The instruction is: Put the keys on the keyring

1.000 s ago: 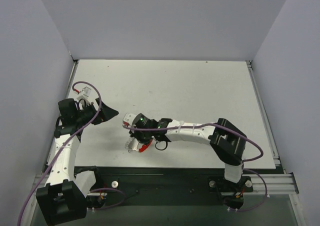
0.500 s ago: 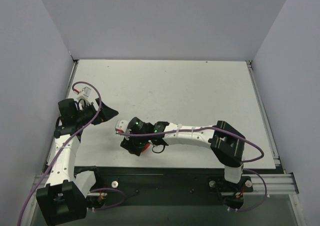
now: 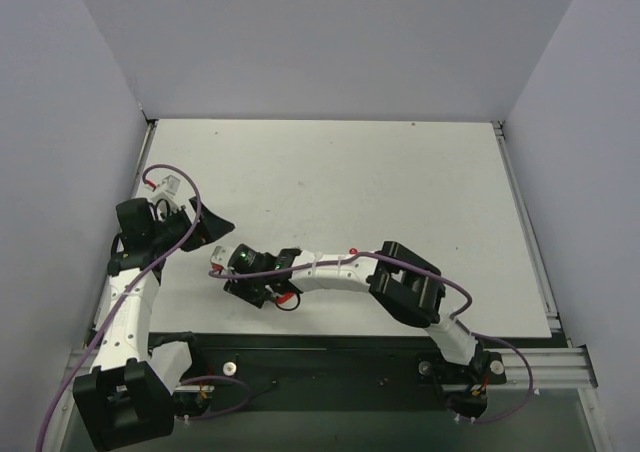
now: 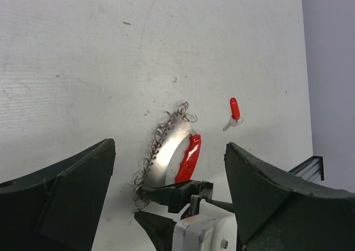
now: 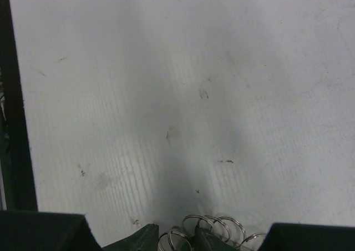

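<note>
The silvery beaded chain loop with curved red band (image 4: 189, 154) lies on the white desk (image 4: 83, 51) (tiny red-headed silver key (image 4: 234, 110) nearby), right jaws part-spread over its chain, left jaws spread wide.

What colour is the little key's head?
Bright red; the key shows best in the left wrist view.

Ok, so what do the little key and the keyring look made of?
The key: glossy red head, likely plastic; small silver blade, apparently metal. The keyring: glossy red curved band, probably plastic, on a silvery chain of loops that glints like metal.
</note>
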You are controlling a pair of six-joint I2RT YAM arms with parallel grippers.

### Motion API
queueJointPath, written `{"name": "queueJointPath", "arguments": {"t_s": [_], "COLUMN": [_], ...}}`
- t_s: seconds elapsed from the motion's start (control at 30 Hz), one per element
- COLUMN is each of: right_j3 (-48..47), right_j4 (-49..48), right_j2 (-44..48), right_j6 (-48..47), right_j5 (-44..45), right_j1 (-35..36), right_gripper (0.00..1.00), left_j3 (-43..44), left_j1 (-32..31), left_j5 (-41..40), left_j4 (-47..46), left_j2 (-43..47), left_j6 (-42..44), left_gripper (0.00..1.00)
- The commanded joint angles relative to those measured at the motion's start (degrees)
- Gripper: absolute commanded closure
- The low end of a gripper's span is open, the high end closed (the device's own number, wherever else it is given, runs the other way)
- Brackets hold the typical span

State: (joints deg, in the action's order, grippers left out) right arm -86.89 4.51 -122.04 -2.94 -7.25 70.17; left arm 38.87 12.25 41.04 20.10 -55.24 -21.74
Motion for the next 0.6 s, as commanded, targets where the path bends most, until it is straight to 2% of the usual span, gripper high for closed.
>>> {"name": "queueJointPath", "arguments": {"t_s": [0.0,0.1,0.2,0.37,0.57], "right_j3": [-2.75,-1.01,1.10,8.39,13.32], "right_j4": [3.13,3.13,1.47,-3.97,-7.15], "right_j2": [-3.03,-2.42,1.44,13.83,25.08], "right_j6": [0.13,-0.49,0.38,5.83,7.77], "right_j5": [5.48,6.45,5.32,-5.65,-9.98], "right_j1": [0.31,0.32,-0.56,-6.43,-11.72], "right_gripper": [0.84,1.00,1.00,1.00,1.00], "left_j3": [2.09,2.26,2.44,2.61,1.91], "left_j1": [0.49,0.58,0.49,0.58,-0.29], "left_j5": [0.01,-0.26,-0.17,2.02,5.89], "left_j4": [-0.50,-0.41,-0.23,-0.76,-3.39], "left_j2": [0.22,0.22,0.22,0.40,1.19], "left_j6": [1.26,1.35,1.61,2.05,1.70], "left_gripper": [0.11,0.11,0.11,0.11,0.11]}}
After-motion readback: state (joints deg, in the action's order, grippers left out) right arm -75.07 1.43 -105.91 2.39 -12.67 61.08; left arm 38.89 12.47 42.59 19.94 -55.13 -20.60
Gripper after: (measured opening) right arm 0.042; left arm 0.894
